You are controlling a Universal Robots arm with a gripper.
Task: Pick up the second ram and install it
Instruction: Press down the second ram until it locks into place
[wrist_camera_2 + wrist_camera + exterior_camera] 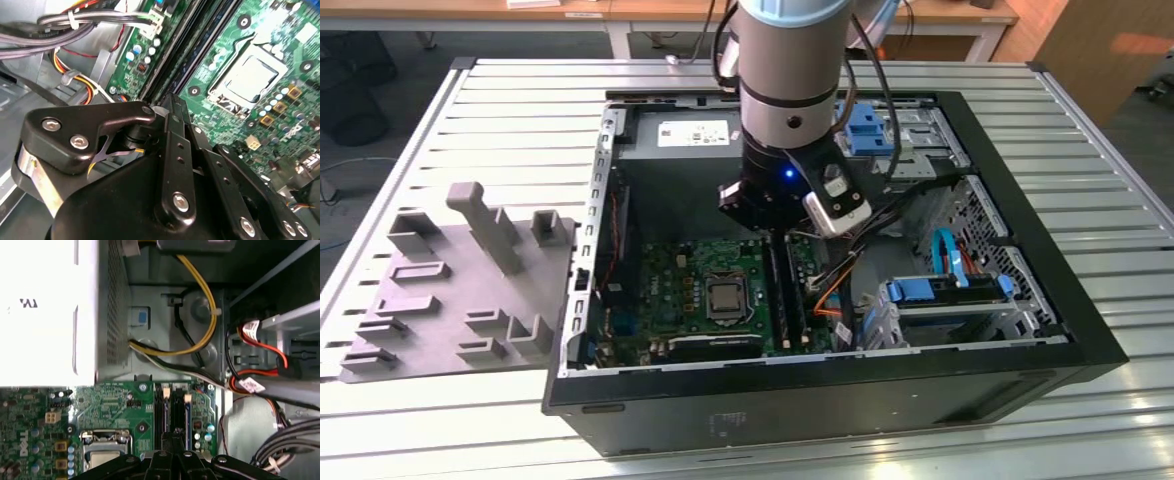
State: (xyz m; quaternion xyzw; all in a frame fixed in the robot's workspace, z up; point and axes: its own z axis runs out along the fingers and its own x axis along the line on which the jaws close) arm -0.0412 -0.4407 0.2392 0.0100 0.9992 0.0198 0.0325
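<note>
You are looking at a ribbed metal surface (480, 100) with wooden desks behind it. An open computer case (1041, 330) lies on it, and a grey foam holder (454, 290) sits just beside the case, on the exterior view's left.

The arm (787, 60) reaches down into the case. Its claw (781, 232) hangs right over the long memory slots (785, 295), next to the silver chip socket (724, 297) on the green board (680, 290).

In both wrist views the claw's black fingers (172, 135) sit very close together, pinched to a narrow tip above the slots (172, 407). No ram stick is held between them.

The foam holder looks bare of sticks, so the ram has likely been picked up and carried here. Whether it is pushed fully into its slot is hard to make out. The slots are dark, and you can't tell which ones are filled. The arm also covers part of the case.
</note>
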